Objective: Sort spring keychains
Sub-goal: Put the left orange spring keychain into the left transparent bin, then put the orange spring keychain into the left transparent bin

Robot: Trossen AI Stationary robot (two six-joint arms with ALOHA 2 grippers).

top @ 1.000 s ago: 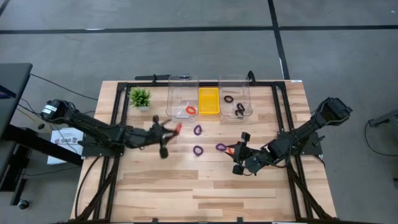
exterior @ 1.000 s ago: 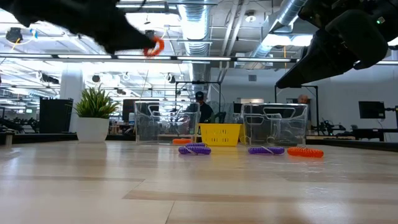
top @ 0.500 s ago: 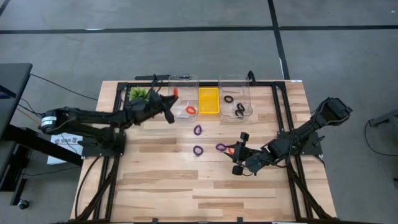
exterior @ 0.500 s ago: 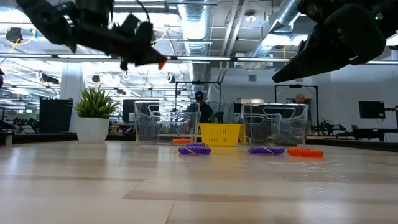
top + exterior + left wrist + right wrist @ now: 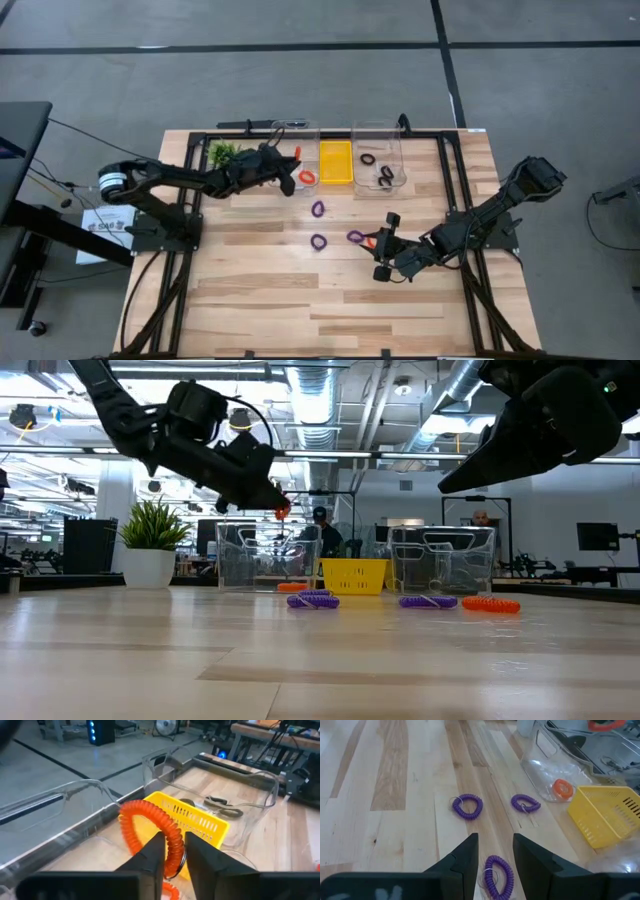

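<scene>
My left gripper [image 5: 288,165] is shut on a red-orange spring keychain [image 5: 150,820], high over the left clear bin [image 5: 293,140]. Another red-orange keychain [image 5: 307,177] lies in that bin. Black keychains [image 5: 384,176] lie in the right clear bin [image 5: 378,135]. Three purple keychains [image 5: 317,209] [image 5: 319,241] [image 5: 355,237] and one red-orange one [image 5: 370,241] lie flat on the table. My right gripper [image 5: 387,245] is open and empty, raised above the table just right of those last two. My left gripper pinches the keychain's coil at one spot on the loop [image 5: 172,851] between its two fingers [image 5: 152,855]. The rest of the loop stands out beyond the fingertips, lifted clear above the bin, as the low view [image 5: 283,512] also shows.
A yellow basket [image 5: 335,162] stands between the two clear bins. A small green plant [image 5: 222,152] in a white pot stands at the far left, partly under my left arm. The near half of the wooden table holds nothing.
My left gripper has carried the red-orange keychain from over the table's middle toward the far edge, then toward the right, and is now over the left clear bin. It has stayed shut on the keychain. My right gripper has kept still.
</scene>
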